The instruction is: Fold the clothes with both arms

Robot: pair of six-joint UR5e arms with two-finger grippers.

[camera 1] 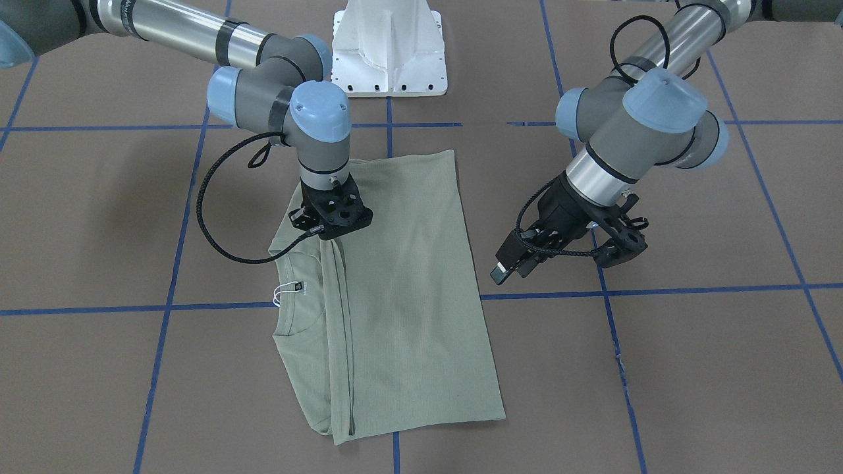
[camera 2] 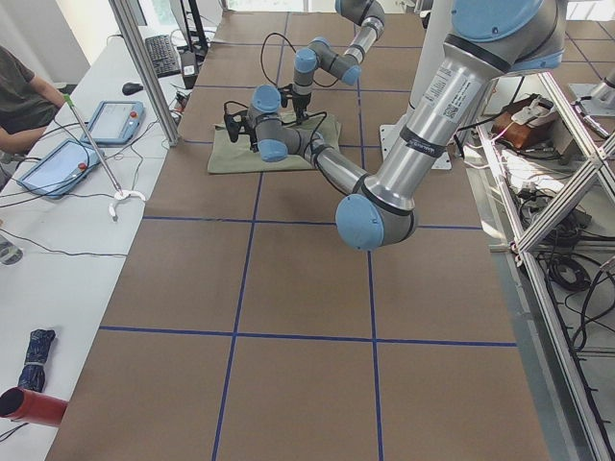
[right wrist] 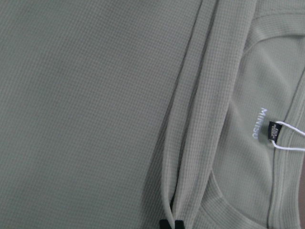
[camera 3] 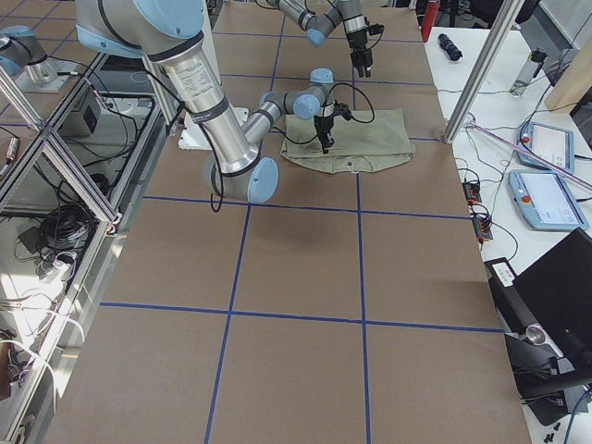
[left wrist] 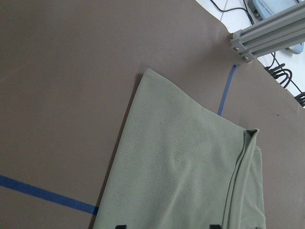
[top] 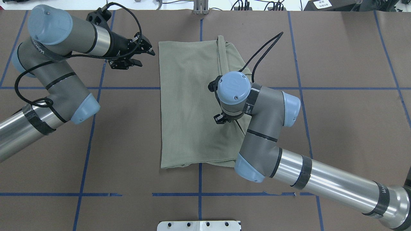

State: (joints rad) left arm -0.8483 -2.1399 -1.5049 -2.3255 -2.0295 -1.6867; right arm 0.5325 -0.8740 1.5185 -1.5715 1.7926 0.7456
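Illumination is diffuse and overhead, even across the table (camera 1: 724, 368). Both arms cast soft-edged shadows on it, the broadest beside the right arm (top: 334, 184), whose bare metal carries bright specular bands. The right wrist view is dim and soft, with the shirt (right wrist: 86, 105) weave slightly blurred. The left wrist view is sharper, its far right corner washed out white. Side views stretch toward their edges.
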